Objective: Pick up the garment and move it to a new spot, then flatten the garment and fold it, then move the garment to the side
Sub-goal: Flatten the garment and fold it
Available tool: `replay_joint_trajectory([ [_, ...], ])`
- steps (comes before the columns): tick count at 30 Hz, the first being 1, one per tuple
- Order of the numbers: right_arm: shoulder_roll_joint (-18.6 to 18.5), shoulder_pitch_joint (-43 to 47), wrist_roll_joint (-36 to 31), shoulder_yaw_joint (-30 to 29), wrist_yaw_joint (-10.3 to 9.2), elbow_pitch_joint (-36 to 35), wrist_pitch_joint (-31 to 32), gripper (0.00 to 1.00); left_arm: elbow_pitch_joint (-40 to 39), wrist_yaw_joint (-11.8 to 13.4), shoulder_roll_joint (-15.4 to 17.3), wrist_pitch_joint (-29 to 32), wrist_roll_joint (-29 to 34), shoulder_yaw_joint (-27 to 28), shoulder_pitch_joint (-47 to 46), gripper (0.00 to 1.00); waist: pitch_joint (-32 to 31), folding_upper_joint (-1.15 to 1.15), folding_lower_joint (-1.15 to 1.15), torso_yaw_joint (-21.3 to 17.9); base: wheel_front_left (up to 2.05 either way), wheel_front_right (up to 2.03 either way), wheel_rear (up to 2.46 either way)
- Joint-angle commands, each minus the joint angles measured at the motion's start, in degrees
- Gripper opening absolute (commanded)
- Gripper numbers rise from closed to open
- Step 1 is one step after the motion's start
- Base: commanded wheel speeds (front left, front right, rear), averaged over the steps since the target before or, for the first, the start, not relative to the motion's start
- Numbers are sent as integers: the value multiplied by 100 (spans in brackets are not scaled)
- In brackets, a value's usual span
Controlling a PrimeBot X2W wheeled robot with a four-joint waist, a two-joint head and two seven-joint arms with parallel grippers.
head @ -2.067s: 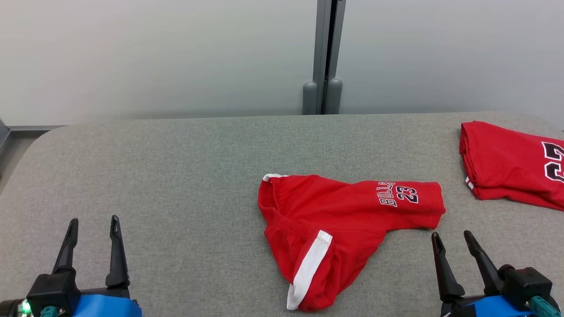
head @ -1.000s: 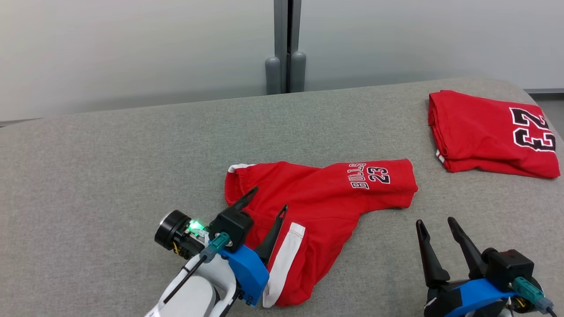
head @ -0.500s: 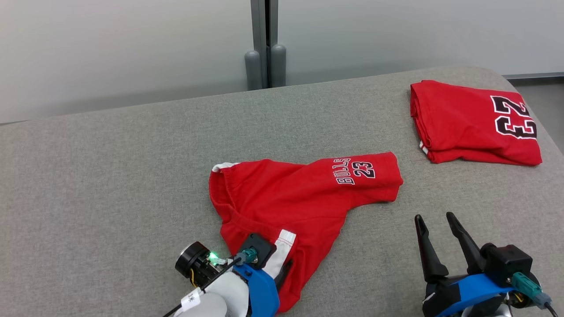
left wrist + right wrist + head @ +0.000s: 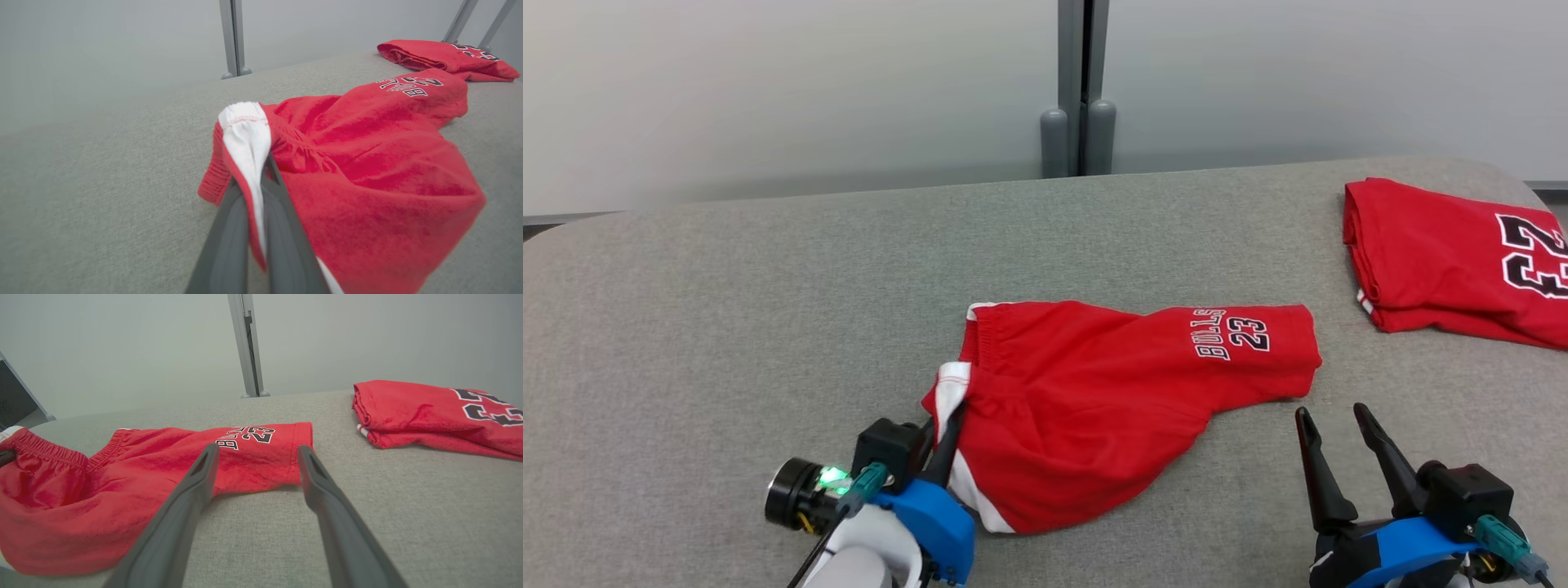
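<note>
Grey cloth table [image 4: 727,310] bears crumpled red shorts [image 4: 1094,392], white stripe [image 4: 245,134] pinched by left gripper [image 4: 949,420]; right gripper [image 4: 1331,411] spread, empty.

Bright, soft, even light from overhead. Faint shadow under the garment [image 4: 1094,392]. Blurred close around the left pincer [image 4: 252,175], stretched toward wrist-view edges.

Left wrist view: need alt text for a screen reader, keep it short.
The left gripper has its jaws shut on the white-striped edge of the red shorts, holding it up off the grey table. The rest of the shorts lies crumpled to the right, with a folded red garment beyond.
</note>
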Motion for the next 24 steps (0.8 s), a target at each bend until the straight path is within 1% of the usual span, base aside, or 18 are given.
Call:
replay_joint_trajectory([
  [1, -20, 10, 32, -20, 1, 18, -13, 100, -70, 100, 50, -95, -76, 99, 149, 0, 11, -1, 0, 81, 0, 0, 0],
  [3, -21, 10, 25, -6, 1, 30, -1, 100, -186, 303, 151, -261, -168, 291, 422, 0, 15, -1, 0, 159, 0, 0, 0],
  [7, -45, 1, 47, 2, 1, 72, 11, 100, -388, 637, 230, -495, -446, 636, 970, 0, 30, -1, 0, 288, 0, 0, 0],
  [10, -63, 1, 57, -4, 1, 97, 9, 100, -469, 792, 229, -588, -679, 845, 1363, 0, 40, -1, 0, 350, 0, 0, 0],
  [13, -68, -2, 61, -12, 1, 131, 13, 100, -461, 854, 202, -625, -792, 922, 1614, 0, 54, -1, 0, 390, 0, 0, 0],
  [14, -70, -3, 63, -15, 1, 145, 11, 100, -455, 847, 192, -639, -820, 925, 1650, 9, 54, -1, 0, 400, 0, 0, 0],
  [15, -76, -4, 67, -22, 1, 157, 6, 100, -450, 845, 201, -659, -809, 919, 1669, 50, 51, -1, 0, 411, 0, 0, 0],
  [16, -81, -3, 71, -25, 1, 171, 1, 100, -458, 860, 219, -687, -770, 914, 1668, 100, 44, -1, 0, 422, 0, 0, 0],
  [20, -108, -6, 66, -75, 1, 224, -11, 100, -726, 932, 305, -879, -569, 1043, 1504, 100, -9, -1, 0, 472, 0, 0, 0],
  [24, -111, 26, 69, -166, 1, 269, -55, 100, -1200, 1054, 436, -941, -245, 1341, 1455, 100, -98, -1, 0, 496, 0, 0, 0],
])
